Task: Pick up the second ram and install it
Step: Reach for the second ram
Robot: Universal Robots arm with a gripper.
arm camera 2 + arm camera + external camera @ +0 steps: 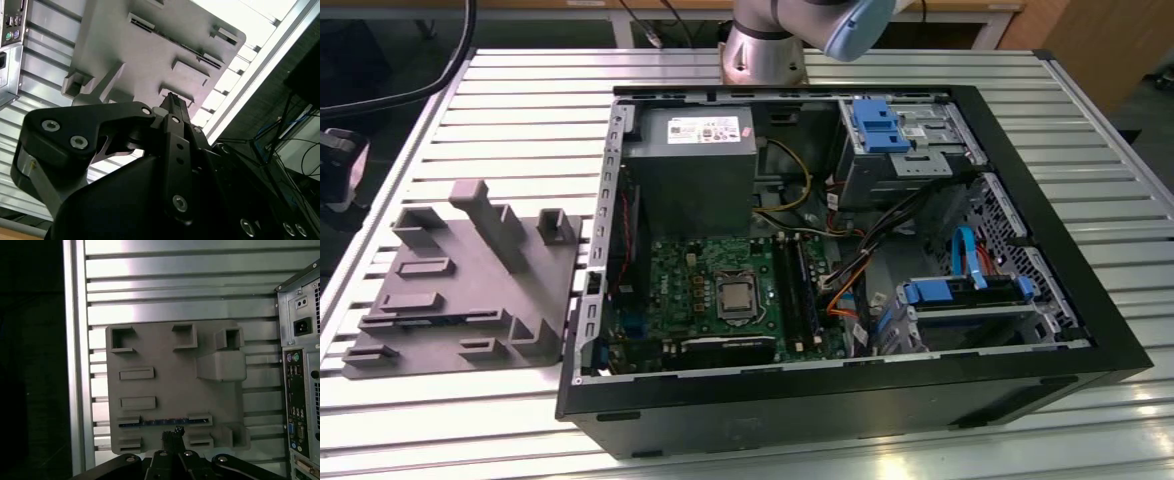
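Observation:
The second ram [162, 422] is a thin dark stick with small blue marks. It lies on edge in a slot of the grey fixture [170, 385], held between two end blocks. In the exterior view the second ram [440, 319] sits near the fixture's front edge, at that view's left. My gripper [173, 432] hangs well above the fixture, over the edge beside the ram and apart from it. Its black fingers [171, 100] meet at the tips, shut with nothing between them.
The open computer case [1067, 360] lies to the exterior view's right of the fixture [467, 280]. Its green motherboard [687, 290] has long black sockets [795, 285] beside the processor. Cables, blue drive brackets [878, 125] and a power supply [694, 160] crowd the case. The table is slatted metal [520, 110].

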